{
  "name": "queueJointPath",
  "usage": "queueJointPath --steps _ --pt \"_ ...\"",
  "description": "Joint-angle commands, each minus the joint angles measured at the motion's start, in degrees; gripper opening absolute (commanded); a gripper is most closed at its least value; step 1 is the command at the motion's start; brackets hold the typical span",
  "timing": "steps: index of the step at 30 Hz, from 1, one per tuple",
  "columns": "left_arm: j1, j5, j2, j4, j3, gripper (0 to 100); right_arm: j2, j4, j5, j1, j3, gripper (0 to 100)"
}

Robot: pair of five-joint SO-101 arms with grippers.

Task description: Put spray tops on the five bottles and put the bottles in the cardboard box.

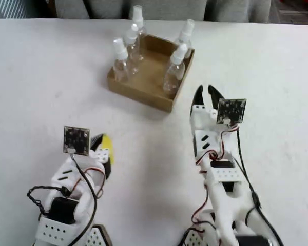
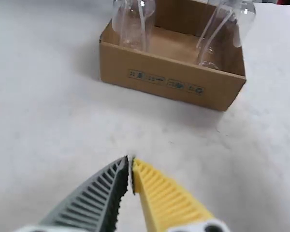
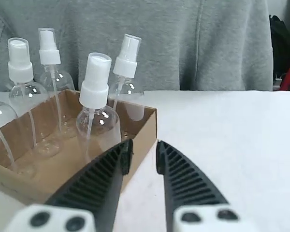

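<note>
The cardboard box [image 1: 143, 91] stands at the far middle of the table. Several clear bottles with white spray tops stand upright inside it, such as one [image 1: 120, 61] at its left and one [image 1: 175, 69] at its right. My right gripper [image 1: 206, 91] sits just right of the box's near corner, its black fingers [image 3: 106, 169] slightly apart and empty. From that wrist I see the box [image 3: 142, 128] and a capped bottle [image 3: 96, 113] close ahead. My left gripper [image 2: 131, 168] rests shut low over the table, well short of the box [image 2: 171, 82], grey and yellow fingers together.
The table [image 1: 41, 77] is white and bare around the box on both sides. A person in a grey top [image 3: 183, 43] sits behind the far edge. Cables [image 1: 38, 197] run along both arms near the front edge.
</note>
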Motion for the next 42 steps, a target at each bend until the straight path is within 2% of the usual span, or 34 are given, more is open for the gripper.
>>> queueJointPath --steps 1,6,13,18,20,24,34,42 --pt "-5.1 -1.2 -0.5 0.4 0.0 2 -8.7 10.1 -0.5 0.7 0.4 1.6" --pt "-8.4 -9.8 -0.6 4.7 0.0 2 -25.1 25.1 -0.5 -1.5 4.7 1.5" --pt "-10.2 -12.4 -0.6 8.3 0.0 2 -52.4 48.7 -0.5 -2.1 9.7 1.5" --pt "-10.1 -18.3 -0.6 13.8 0.0 2 -71.6 67.8 -0.4 -5.8 12.6 1.5" --pt "-10.1 -20.9 -0.6 16.2 0.0 2 -70.8 72.0 -0.2 -6.8 12.2 1.6" --pt "-10.2 -23.2 -0.6 17.2 0.0 2 -67.6 73.8 -0.6 -7.2 12.3 1.6" --pt "-10.2 -23.1 -0.8 14.8 0.0 2 -70.9 96.9 -0.6 -7.3 12.3 2.1" --pt "-10.2 -23.0 -0.7 16.2 0.0 2 -70.6 99.8 -0.5 -7.0 18.6 2.2"
